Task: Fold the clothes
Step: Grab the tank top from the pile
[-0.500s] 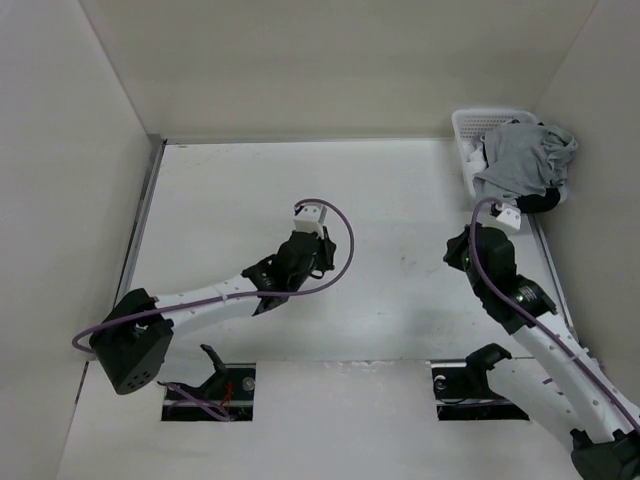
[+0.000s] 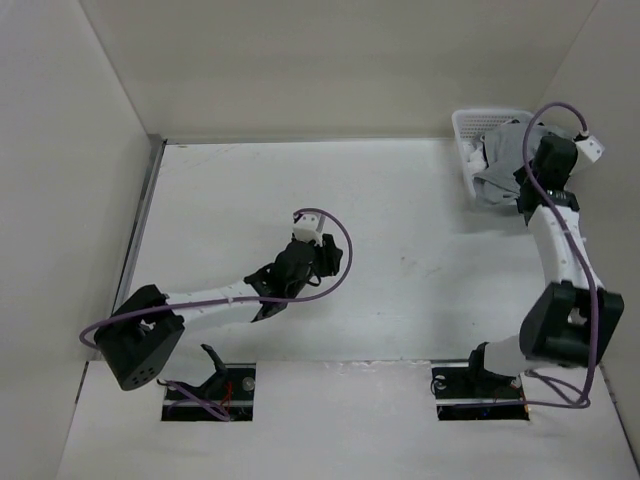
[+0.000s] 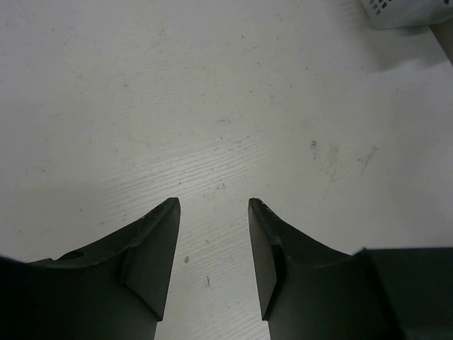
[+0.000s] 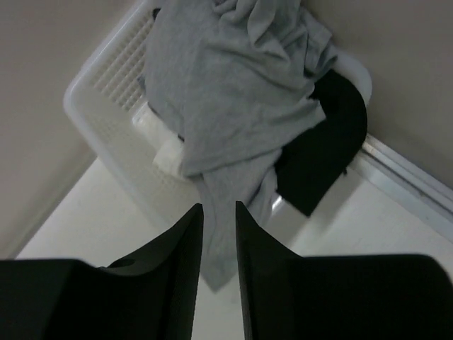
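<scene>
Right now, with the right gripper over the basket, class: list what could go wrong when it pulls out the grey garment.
1. The grey garment lies over the black garment and white cloth; a pull may drag them along.
2. It drapes over the basket rim, so the basket might slide or tip.
3. The right gripper lines up with only the hanging hem; thin fabric could slip out.

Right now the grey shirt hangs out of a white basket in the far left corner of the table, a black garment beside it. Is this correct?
Not quite. The top view shows the white basket in the far right corner, not the left. The grey shirt does hang out of it, a black garment beside it.
</scene>
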Robot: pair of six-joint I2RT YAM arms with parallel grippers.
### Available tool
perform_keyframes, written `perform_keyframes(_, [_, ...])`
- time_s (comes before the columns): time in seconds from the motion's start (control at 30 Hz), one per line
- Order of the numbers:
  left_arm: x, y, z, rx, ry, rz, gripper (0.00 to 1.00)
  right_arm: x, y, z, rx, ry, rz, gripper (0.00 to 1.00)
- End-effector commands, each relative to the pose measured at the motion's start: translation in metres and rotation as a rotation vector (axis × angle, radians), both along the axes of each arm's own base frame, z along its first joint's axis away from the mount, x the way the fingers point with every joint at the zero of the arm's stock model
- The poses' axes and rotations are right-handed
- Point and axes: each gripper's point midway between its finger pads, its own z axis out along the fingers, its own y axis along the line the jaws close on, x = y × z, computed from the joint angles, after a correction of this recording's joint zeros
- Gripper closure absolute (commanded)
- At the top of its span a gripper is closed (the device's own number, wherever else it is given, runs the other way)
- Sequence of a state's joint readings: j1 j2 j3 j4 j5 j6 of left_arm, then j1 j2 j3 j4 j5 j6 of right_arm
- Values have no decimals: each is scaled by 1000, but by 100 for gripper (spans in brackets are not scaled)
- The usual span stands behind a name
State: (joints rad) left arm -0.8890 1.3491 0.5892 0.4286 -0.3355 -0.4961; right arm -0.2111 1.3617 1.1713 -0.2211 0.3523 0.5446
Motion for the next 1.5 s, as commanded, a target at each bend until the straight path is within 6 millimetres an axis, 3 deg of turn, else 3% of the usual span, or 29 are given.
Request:
perform_keyframes(0.0, [5, -1, 10, -78, -25, 7, 57, 48, -35, 8, -29, -49, 8, 67])
perform_keyframes(0.23, [6, -3, 6, -106, 1, -12, 55, 97, -95, -9, -88, 3, 37, 56])
perform_keyframes(0.4, [8, -1, 3, -112, 5, -4, 55, 104, -117, -25, -140, 51, 17, 54])
perform_keyframes(0.57, [10, -3, -4, -102, 21, -8, 55, 113, -128, -44, -136, 77, 10, 53])
perform_keyframes(0.73, [13, -2, -10, -93, 33, -2, 55, 118, -138, -49, -157, 89, 1, 54])
perform_keyframes(1.03, [16, -4, -17, -98, 56, -7, 56, 101, -149, -32, -245, 74, -76, 47])
perform_keyframes(1.2, [17, -1, -17, -105, 60, 3, 56, 104, -147, -40, -219, 70, -71, 56])
perform_keyframes(1.27, [17, -1, -17, -105, 60, 3, 56, 106, -147, -40, -216, 67, -64, 70])
perform_keyframes(1.4, [17, -1, -18, -104, 63, 3, 56, 107, -146, -20, -239, 24, -55, 90])
perform_keyframes(1.47, [17, -2, -18, -107, 66, 1, 56, 107, -139, 3, -250, -25, -52, 97])
